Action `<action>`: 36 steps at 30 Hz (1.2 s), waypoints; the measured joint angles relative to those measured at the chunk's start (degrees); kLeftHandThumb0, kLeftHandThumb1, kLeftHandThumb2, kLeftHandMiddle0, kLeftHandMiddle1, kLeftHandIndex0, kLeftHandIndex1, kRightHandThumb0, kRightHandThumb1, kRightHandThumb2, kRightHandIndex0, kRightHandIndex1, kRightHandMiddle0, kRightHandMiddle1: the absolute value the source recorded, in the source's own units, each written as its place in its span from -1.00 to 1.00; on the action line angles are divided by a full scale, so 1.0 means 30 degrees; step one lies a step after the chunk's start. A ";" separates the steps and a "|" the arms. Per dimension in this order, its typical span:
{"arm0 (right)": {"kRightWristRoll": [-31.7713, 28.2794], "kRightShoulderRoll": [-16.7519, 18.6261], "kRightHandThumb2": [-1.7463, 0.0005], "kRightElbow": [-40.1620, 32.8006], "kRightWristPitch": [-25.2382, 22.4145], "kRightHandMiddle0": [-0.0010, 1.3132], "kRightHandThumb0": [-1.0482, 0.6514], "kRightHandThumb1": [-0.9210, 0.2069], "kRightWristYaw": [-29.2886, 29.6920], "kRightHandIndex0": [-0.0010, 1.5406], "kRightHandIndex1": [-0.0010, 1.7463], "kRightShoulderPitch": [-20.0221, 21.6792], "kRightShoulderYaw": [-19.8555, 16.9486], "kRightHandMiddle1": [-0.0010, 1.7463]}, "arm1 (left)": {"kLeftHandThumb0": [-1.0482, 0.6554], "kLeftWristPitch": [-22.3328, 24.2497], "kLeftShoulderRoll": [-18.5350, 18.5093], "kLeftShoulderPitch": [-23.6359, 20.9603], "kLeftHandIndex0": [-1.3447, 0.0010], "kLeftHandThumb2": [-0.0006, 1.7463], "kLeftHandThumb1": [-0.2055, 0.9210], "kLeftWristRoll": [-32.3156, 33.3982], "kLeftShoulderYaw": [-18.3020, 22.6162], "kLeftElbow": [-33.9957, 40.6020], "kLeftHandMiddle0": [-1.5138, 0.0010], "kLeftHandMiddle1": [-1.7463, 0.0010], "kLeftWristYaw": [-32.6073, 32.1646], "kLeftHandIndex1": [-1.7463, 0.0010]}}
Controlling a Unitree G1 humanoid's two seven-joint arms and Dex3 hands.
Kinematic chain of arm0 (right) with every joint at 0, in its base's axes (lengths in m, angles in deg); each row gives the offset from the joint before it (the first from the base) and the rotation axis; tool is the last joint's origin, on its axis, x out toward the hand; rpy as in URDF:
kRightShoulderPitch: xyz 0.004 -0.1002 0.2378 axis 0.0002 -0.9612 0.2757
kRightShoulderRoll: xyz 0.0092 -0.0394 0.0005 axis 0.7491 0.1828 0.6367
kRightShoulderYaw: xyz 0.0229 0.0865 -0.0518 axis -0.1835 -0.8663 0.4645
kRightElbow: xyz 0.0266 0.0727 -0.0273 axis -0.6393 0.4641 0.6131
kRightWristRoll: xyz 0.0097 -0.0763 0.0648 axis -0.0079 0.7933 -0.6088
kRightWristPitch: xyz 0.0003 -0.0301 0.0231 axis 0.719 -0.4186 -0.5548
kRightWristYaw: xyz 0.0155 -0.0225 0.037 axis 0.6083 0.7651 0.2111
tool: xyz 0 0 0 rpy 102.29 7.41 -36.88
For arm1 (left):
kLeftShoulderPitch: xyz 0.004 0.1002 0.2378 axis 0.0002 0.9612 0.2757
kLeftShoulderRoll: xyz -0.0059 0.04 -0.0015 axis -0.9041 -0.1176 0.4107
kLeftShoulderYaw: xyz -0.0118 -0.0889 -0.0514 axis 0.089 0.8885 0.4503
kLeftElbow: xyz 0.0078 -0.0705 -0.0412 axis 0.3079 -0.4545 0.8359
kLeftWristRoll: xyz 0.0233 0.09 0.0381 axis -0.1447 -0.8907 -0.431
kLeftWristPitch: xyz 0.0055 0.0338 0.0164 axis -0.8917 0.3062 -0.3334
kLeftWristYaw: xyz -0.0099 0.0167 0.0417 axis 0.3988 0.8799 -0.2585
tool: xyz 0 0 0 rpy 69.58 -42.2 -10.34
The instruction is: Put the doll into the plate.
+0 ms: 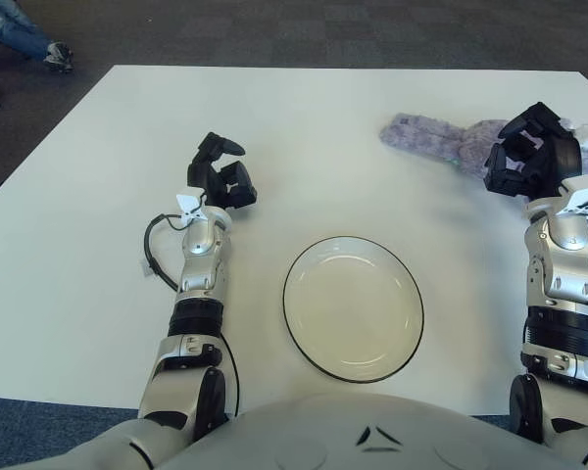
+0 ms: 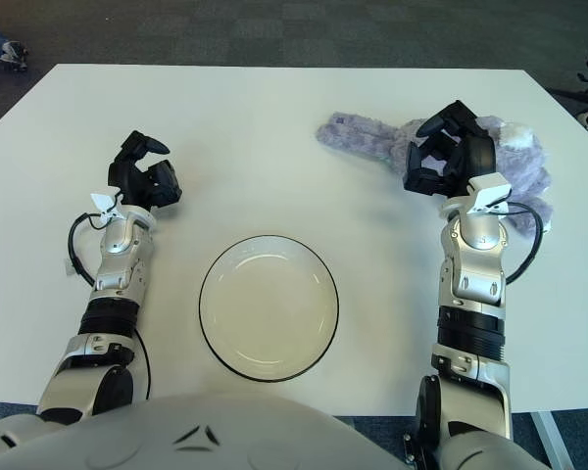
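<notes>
Doll, a purple plush, is lying on the far right part of the white table, well apart from the plate. Its long axis is running roughly left to right across the table, one limb stretching leftward toward the table's middle, the bulk of the body sitting toward the right edge.

My right hand is hovering over the doll's body, just right of that outstretched limb. Its fingers are mostly curled and are gripping nothing; whether they are touching the plush I cannot tell. The doll is lying directly beneath and slightly beyond these fingers, so I am judging that the coming move calls for a short descent and a closing across the doll's narrow dimension, not along its length. This hand is plainly the nearer one.

My left hand is showing to the left of the plate, fingers loosely curled and empty, far from the doll and idle.

Plate is sitting near the front edge, between my two forearms, shallow, dark-rimmed and holding nothing. Carrying the doll there would mean moving it leftward and toward me.

Table surface is plain and flat. Beyond it, dark carpet flooring is showing, with a person's legs at the far left corner.
</notes>
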 measured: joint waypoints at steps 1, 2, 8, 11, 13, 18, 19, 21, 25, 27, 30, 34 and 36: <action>0.0225 -0.0047 -0.49 -0.0071 0.0081 -0.32 0.22 0.08 0.0169 -0.23 0.90 -0.0064 -0.0006 1.00 | -0.38 0.0190 -0.0044 0.0122 -0.03 0.64 -0.24 -0.0022 -0.0127 0.0289 -0.64 -1.00 0.0092 -1.00; 0.0405 -0.0082 -0.49 -0.0140 0.0143 -0.32 0.22 0.07 0.0299 -0.23 0.91 -0.0123 -0.0014 1.00 | -0.38 0.0326 -0.0081 0.0237 -0.02 0.63 -0.23 -0.0053 -0.0210 0.0544 -0.64 -1.00 0.0149 -1.00; 0.1059 -0.0467 -0.46 -0.0462 0.0280 -0.34 0.22 0.04 0.0733 -0.26 0.91 -0.0289 -0.0161 1.00 | -0.34 0.1332 -0.0340 0.0516 0.06 0.54 -0.11 -0.0251 -0.0735 0.2055 -0.61 -1.00 0.0586 -1.00; 0.1390 -0.0767 -0.44 -0.0591 0.0304 -0.35 0.22 0.01 0.0813 -0.26 0.90 -0.0304 -0.0331 1.00 | -0.33 0.1363 -0.0672 0.0420 0.10 0.50 -0.06 -0.0327 -0.0851 0.2454 -0.61 -1.00 0.1004 -1.00; 0.1525 -0.0954 -0.43 -0.0683 0.0339 -0.36 0.22 0.00 0.0881 -0.26 0.89 -0.0335 -0.0490 1.00 | -0.32 0.1363 -0.0974 0.0280 0.11 0.48 -0.04 -0.0339 -0.0885 0.2474 -0.61 -1.00 0.1334 -1.00; 0.1712 -0.1444 -0.43 -0.0872 0.0508 -0.44 0.22 -0.01 0.1016 -0.23 0.91 -0.0516 -0.0770 1.00 | -0.31 0.1361 -0.1506 0.0197 0.14 0.45 0.00 -0.0332 -0.0890 0.2474 -0.63 -1.00 0.1863 -1.00; 0.1772 -0.1566 -0.43 -0.0929 0.0529 -0.45 0.22 -0.02 0.1025 -0.23 0.91 -0.0591 -0.0793 1.00 | -0.31 0.1361 -0.1561 0.0197 0.14 0.45 0.00 -0.0329 -0.0891 0.2474 -0.63 -1.00 0.1937 -1.00; 0.2024 -0.1768 -0.43 -0.1039 0.0617 -0.48 0.22 -0.02 0.1048 -0.22 0.93 -0.0740 -0.0814 1.00 | -0.31 0.1358 -0.1617 0.0199 0.14 0.45 0.01 -0.0320 -0.0888 0.2474 -0.64 -1.00 0.2023 -1.00; 0.2463 -0.2105 -0.42 -0.1308 0.0700 -0.52 0.22 -0.05 0.1058 -0.23 0.95 -0.1058 -0.0813 1.00 | -0.31 0.1357 -0.1623 0.0281 0.14 0.45 0.00 -0.0267 -0.0893 0.2503 -0.64 -1.00 0.2161 -1.00; 0.2540 -0.2208 -0.42 -0.1406 0.0719 -0.53 0.22 -0.05 0.1059 -0.22 0.95 -0.1153 -0.0813 0.99 | -0.32 0.1358 -0.1614 0.0327 0.13 0.46 -0.01 -0.0241 -0.0900 0.2506 -0.64 -1.00 0.2184 -1.00; 0.2856 -0.2325 -0.38 -0.1590 0.0701 -0.55 0.22 -0.09 0.1060 -0.24 0.94 -0.1308 -0.0812 0.99 | -0.32 0.1363 -0.1594 0.0377 0.13 0.47 -0.02 -0.0196 -0.0923 0.2547 -0.64 -1.00 0.2210 -1.00; 0.3865 -0.2597 -0.28 -0.2158 0.0246 -0.56 0.23 -0.21 0.1064 -0.34 0.92 -0.1773 -0.0741 0.99 | -0.32 0.1457 -0.1526 0.0538 0.12 0.47 -0.03 -0.0129 -0.0942 0.2779 -0.64 -1.00 0.2211 -1.00; 0.4406 -0.2745 -0.11 -0.2239 0.0006 -0.56 0.23 -0.42 0.1085 -0.53 0.93 -0.1889 -0.0730 1.00 | -0.32 0.1516 -0.1506 0.0661 0.12 0.47 -0.03 -0.0094 -0.0953 0.2933 -0.63 -1.00 0.2212 -1.00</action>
